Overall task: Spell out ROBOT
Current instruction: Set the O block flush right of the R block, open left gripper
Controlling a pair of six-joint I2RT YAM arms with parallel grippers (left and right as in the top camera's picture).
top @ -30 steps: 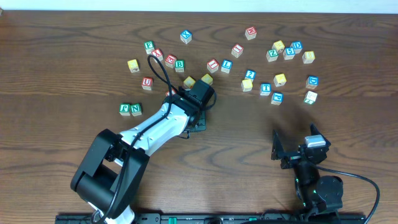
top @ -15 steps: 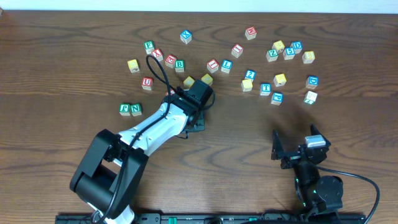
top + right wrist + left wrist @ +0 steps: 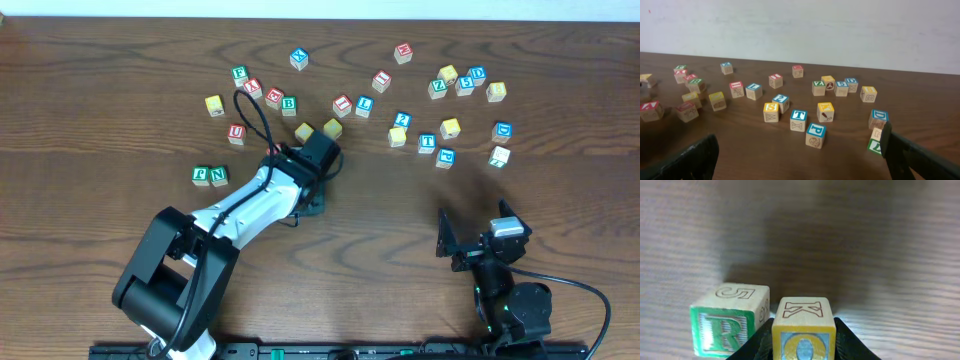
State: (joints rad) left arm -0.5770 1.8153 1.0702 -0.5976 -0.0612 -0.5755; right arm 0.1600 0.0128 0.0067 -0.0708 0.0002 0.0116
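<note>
Left gripper (image 3: 802,349) is standing low over the table (image 3: 880,240), with its two black fingers (image 3: 847,342) lying close at both sides of the O cube (image 3: 802,330). Whether they are pressing it or only flanking it, I cannot tell. This cube is showing a yellow O on blue in a yellow border on the face toward the wrist camera, and an outlined K on its top.

Just beside it, at its left in the wrist view and almost touching, the R cube (image 3: 730,325) is resting on the wood. It is showing a green R in a green border, and on top an outlined sign like 5 or S.

From above, the B cube (image 3: 289,103) is lying a little up and left of this gripper, among red-lettered cubes. The T cube (image 3: 427,142) is lying well apart, to the right.

The right gripper (image 3: 799,150) is waiting at the lower right of the overhead view with its fingers spread wide apart. In front of it the blue T is readable, with a P cube (image 3: 815,135), an S cube (image 3: 771,112) and a 2 cube (image 3: 780,102) near it. The green F cube (image 3: 200,175) and N cube (image 3: 218,176) are sitting together, left of the left arm.
</note>
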